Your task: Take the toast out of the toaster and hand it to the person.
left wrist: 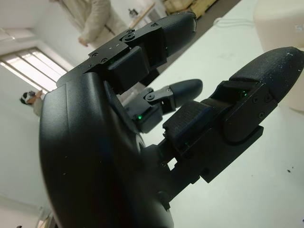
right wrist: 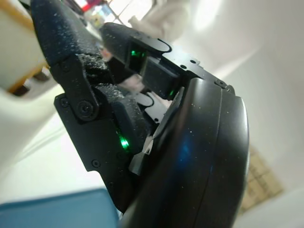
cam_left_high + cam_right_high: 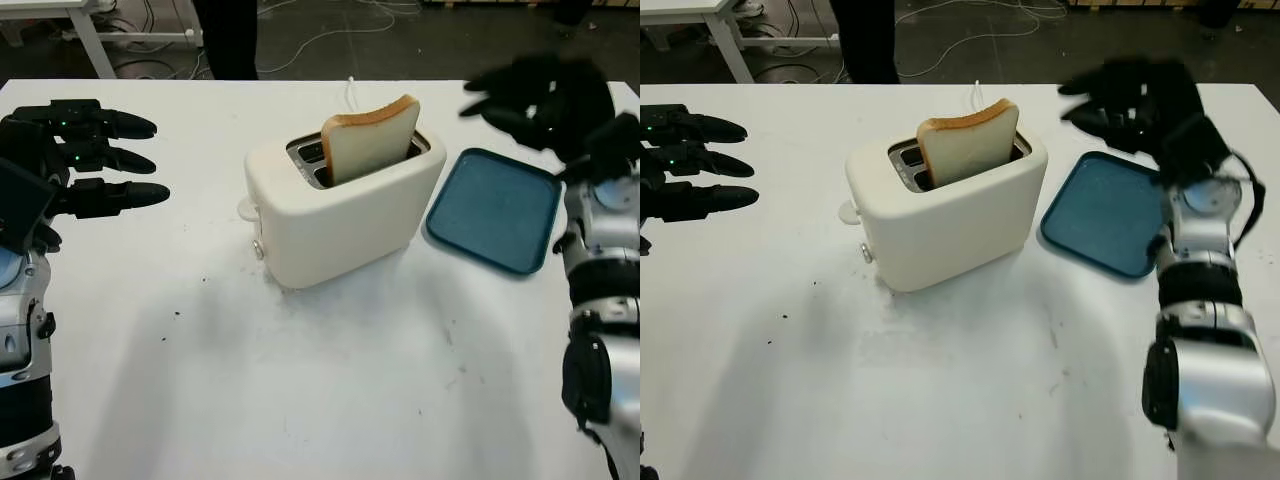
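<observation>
Toast: the slice of toast [image 3: 368, 137] is sitting in the toaster, in the slot nearer the robot. Its top part is sticking up out of the slot and is leaning a little toward the right. It is not being touched by any robot hand.

Toaster: the cream toaster [image 3: 335, 210] is standing near the middle of the white desk [image 3: 330, 390], turned at a slant. A small knob is seen on its left end, and a white cord is running from behind it toward the back edge of the desk.

Tray: a blue tray [image 3: 495, 208] is lying flat on the desk just to the right of the toaster. Nothing is being carried on it.

Left robot hand: the left robot hand [image 3: 95, 160] is being held over the left side of the desk, well apart from the toaster. Its black fingers [image 1: 266, 71] are pointing toward the toaster. It is released, and nothing is being held in it.

Right robot hand: the right robot hand [image 3: 1130, 100] is being held up above the far right part of the desk, over the back corner of the tray. Its fingers are pointing left toward the toast, but the toast is not being touched. It is released, and nothing is being held in it.

Person: dark legs [image 3: 228, 38] are seen standing on the floor behind the back edge of the desk.

Crumbs: a few dark crumbs [image 3: 176, 314] are lying on the desk in front of the toaster.
</observation>
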`<act>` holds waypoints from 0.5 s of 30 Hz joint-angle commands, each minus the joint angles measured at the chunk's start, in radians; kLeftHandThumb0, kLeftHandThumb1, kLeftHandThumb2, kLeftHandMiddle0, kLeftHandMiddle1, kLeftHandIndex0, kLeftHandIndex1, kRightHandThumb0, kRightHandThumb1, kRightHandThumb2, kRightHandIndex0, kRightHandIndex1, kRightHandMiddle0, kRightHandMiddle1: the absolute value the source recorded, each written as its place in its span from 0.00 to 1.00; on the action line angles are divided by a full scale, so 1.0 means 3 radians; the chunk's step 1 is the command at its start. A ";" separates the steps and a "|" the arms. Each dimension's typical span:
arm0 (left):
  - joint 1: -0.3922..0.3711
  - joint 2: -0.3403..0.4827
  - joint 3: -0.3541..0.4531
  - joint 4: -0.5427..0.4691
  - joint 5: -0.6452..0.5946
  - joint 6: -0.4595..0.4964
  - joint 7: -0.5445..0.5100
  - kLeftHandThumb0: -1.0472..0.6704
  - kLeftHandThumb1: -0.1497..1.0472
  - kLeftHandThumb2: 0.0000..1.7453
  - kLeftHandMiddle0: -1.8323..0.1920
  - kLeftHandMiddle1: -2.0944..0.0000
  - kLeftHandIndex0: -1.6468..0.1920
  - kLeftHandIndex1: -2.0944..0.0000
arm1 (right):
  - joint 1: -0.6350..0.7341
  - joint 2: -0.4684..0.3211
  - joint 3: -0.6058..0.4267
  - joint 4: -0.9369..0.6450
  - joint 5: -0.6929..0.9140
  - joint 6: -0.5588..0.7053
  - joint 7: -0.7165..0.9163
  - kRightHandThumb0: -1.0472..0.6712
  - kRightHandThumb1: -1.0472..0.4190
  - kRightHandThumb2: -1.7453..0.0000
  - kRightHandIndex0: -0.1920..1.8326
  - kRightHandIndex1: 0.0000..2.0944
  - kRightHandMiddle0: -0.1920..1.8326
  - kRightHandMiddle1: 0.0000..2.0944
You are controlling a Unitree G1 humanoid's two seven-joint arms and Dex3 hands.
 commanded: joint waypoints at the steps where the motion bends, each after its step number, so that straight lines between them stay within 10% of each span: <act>1: 0.0045 -0.0019 -0.0005 -0.0001 -0.0004 -0.0038 0.0020 0.00 0.41 0.00 0.32 0.75 0.26 0.83 | -0.0232 -0.0080 0.0076 0.0142 -0.0103 -0.0148 -0.0008 0.00 0.09 0.98 0.38 0.43 0.54 0.09; 15: 0.0058 -0.0039 0.0000 -0.0035 -0.0024 0.0032 0.0054 0.00 0.41 0.00 0.32 0.74 0.26 0.83 | -0.1010 -0.0119 0.0846 0.0635 -0.1013 -0.0525 -0.0130 0.00 0.09 0.95 0.21 0.66 0.24 0.56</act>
